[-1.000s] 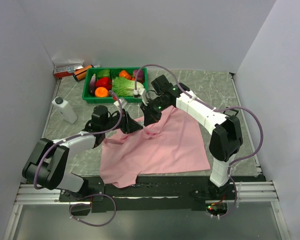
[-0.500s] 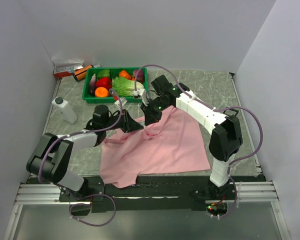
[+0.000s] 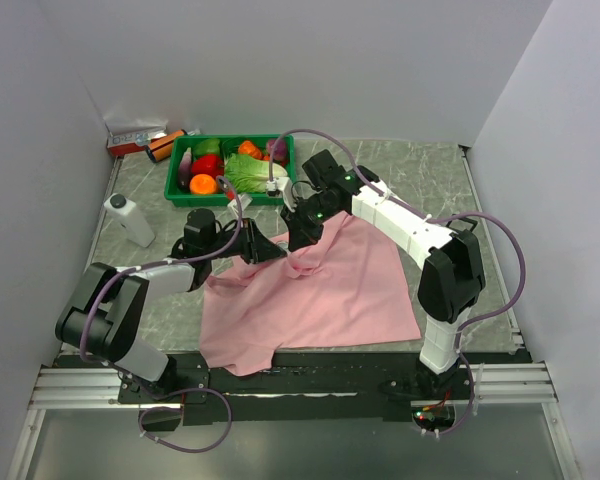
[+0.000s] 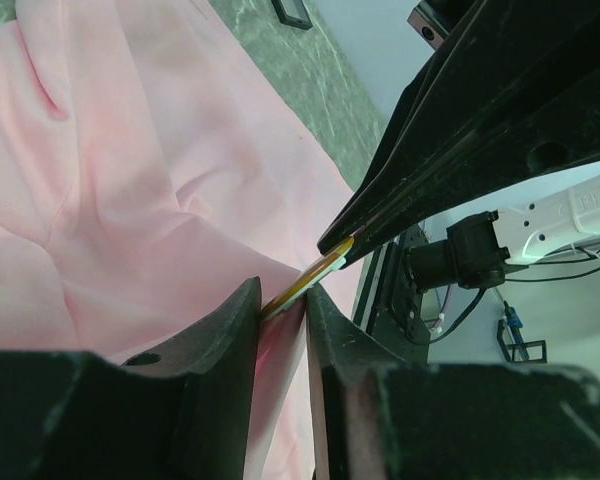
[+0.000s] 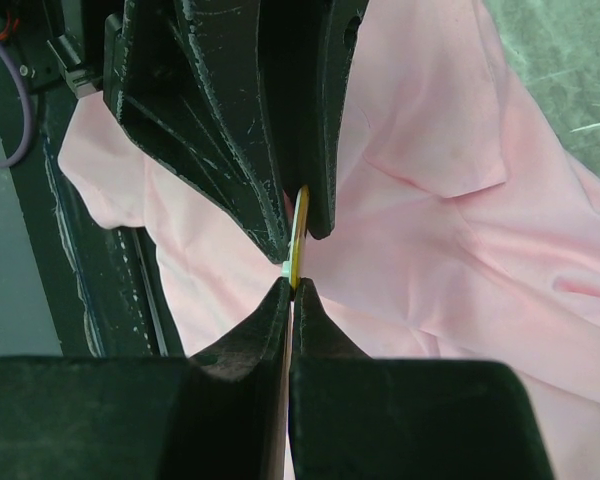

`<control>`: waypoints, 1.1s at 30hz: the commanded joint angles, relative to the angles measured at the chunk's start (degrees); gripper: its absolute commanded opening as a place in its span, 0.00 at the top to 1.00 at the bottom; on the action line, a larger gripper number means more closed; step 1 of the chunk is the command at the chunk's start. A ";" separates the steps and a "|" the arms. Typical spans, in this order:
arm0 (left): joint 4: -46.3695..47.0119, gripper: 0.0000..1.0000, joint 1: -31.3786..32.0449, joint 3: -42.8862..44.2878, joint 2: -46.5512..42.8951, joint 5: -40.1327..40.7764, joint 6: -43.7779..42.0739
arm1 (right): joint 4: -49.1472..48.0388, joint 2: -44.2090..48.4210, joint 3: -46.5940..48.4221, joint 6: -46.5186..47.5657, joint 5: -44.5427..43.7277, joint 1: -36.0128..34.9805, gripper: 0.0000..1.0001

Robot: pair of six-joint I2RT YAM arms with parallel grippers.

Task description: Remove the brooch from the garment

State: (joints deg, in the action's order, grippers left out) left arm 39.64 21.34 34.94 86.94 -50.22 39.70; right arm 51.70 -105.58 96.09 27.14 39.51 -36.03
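**Brooch point(image 5: 299, 235) being pinched from two sides on a lifted fold of the garment point(image 3: 320, 290)**

The brooch is being held at the garment's far-left part, near the middle of the table point(image 3: 430, 170), where the cloth is being drawn up into a peak between the two arms. The jaws of the right gripper point(image 5: 293, 288) are being pressed together on one end of the brooch's thin rim. Those of the left gripper point(image 4: 280, 300) are being held a narrow gap apart. As far as the wrist views allow it to be judged, the other end of the rim is being nipped in that gap together with a tuck of pink cloth.

Several failures are being risked. If the arms are drawn apart while the fastening is closed, the cloth is likely to be stretched or torn. The rim is being gripped edge-on and looks smooth, so it could slip out of the tapered tips. Nothing is being used to weigh the garment down, so the whole of it could be dragged along instead of being freed. The two sets of fingertips are almost touching, so a small misjudged move could knock them together.

The brooch is being seen edge-on as a thin, flat, hard-looking yellow disc, with a small white piece beside the right gripper's tips. The garment is being shown as soft, matte and creased into shallow folds. The fingers are black, wedge-shaped and scuffed.
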 commanded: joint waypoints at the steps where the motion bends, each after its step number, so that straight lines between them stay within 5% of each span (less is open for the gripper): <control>1: 6.33 0.72 -0.16 2.85 0.25 2.31 1.87 | 0.94 -0.07 1.20 0.55 6.99 -2.20 1.00; 12: 10.98 0.73 -1.48 6.10 6.05 -0.50 9.96 | 0.86 1.25 0.76 4.24 5.93 -3.96 1.00; 18: 14.76 0.85 -1.48 7.16 6.84 -1.64 11.89 | 0.51 1.17 0.32 3.72 6.02 -3.96 1.00; 23: 16.61 0.74 -1.48 6.72 6.23 -2.43 12.33 | 0.33 0.64 0.32 3.19 6.28 -3.87 1.00; 33: 12.32 0.77 -2.62 7.86 6.58 1.61 15.49 | 1.56 0.20 1.11 4.15 7.08 -4.22 1.00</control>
State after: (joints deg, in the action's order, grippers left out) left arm 46.00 19.49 37.65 94.17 -55.64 50.89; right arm 50.98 -105.58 96.33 31.44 37.28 -36.16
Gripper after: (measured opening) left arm 0.243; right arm 0.015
